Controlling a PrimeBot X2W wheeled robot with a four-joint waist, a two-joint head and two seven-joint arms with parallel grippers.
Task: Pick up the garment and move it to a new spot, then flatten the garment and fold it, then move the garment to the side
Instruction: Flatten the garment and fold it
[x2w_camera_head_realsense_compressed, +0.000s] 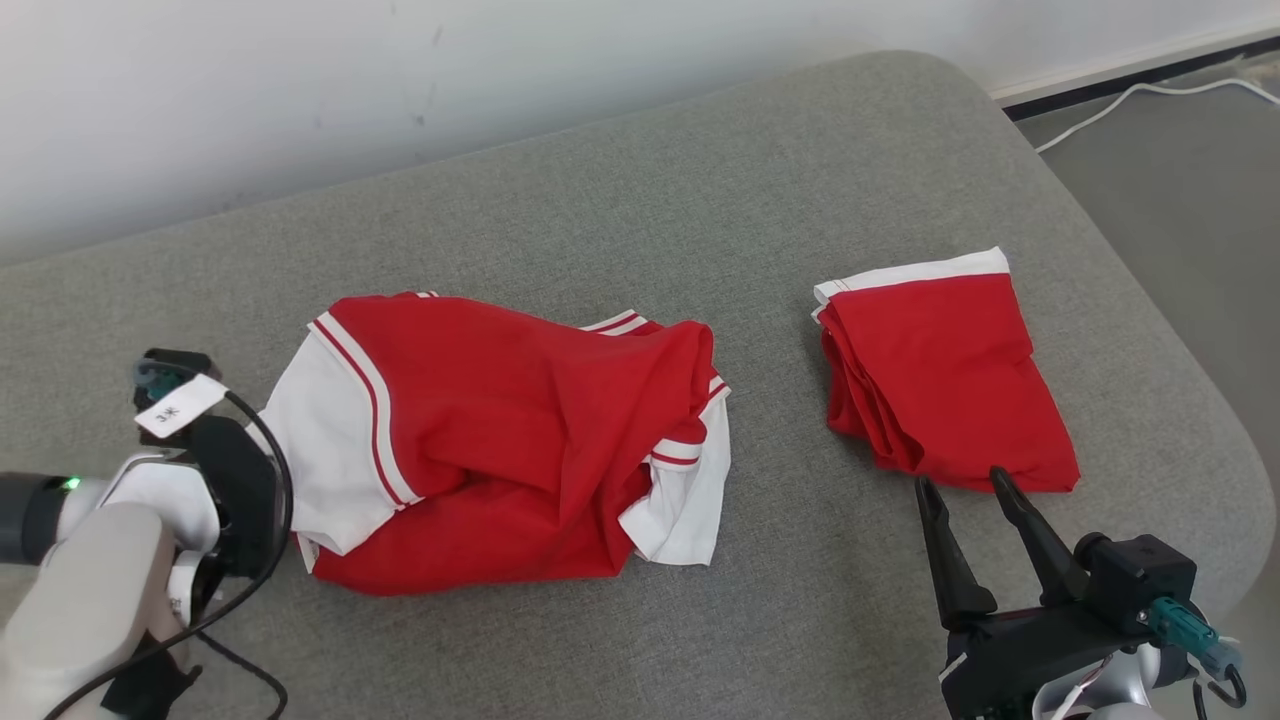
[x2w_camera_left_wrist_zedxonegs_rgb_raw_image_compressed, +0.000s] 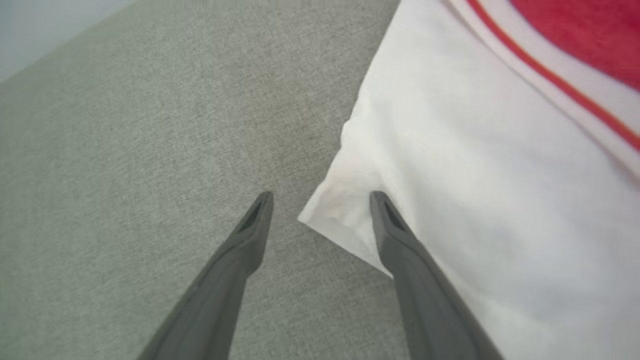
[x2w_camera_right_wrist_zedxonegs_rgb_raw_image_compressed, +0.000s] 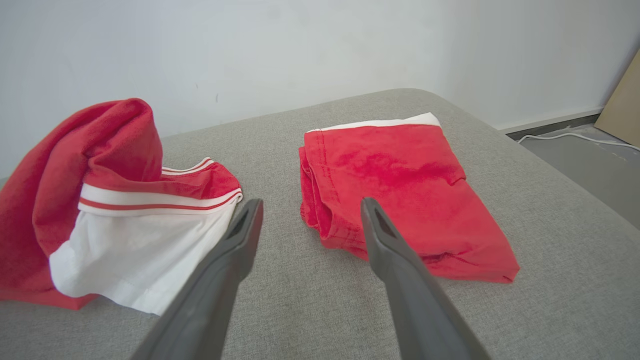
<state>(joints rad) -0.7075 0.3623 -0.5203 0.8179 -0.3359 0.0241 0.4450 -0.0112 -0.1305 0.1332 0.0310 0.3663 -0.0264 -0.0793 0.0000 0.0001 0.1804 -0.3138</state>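
**Two red garments, one of them not yet flat**

A crumpled garment (x2w_camera_head_realsense_compressed: 500, 440), red with white sleeves and striped trim, lies heaped at the centre-left of the head view on a grey cushion (x2w_camera_head_realsense_compressed: 700, 190). A folded garment (x2w_camera_head_realsense_compressed: 940, 380) sits squared off at the right, well apart from it. The heap looks to be the piece awaiting handling. It appears to be thin, soft jersey: light, limp, and sure to sag and trail from any single pinch. It seems unlikely to slide on the woven upholstery. The best hold is probably a hemmed edge or a sleeve corner, where the cloth is doubled and lies free.

The left gripper (x2w_camera_left_wrist_zedxonegs_rgb_raw_image_compressed: 321, 196) is at just such a place. At the lower middle of its wrist view, its fingers stand wide apart astride the corner of the white sleeve (x2w_camera_left_wrist_zedxonegs_rgb_raw_image_compressed: 450, 175). One finger is over bare cushion and the other over the white cloth; whether either touches cannot be told. The arm reaches in low from the lower left of the head view, its wrist turned toward the heap's left end.

The right gripper (x2w_camera_head_realsense_compressed: 960, 478), at the lower right, also stands wide and empty. Its fingers point up the frame at the folded garment's near edge.
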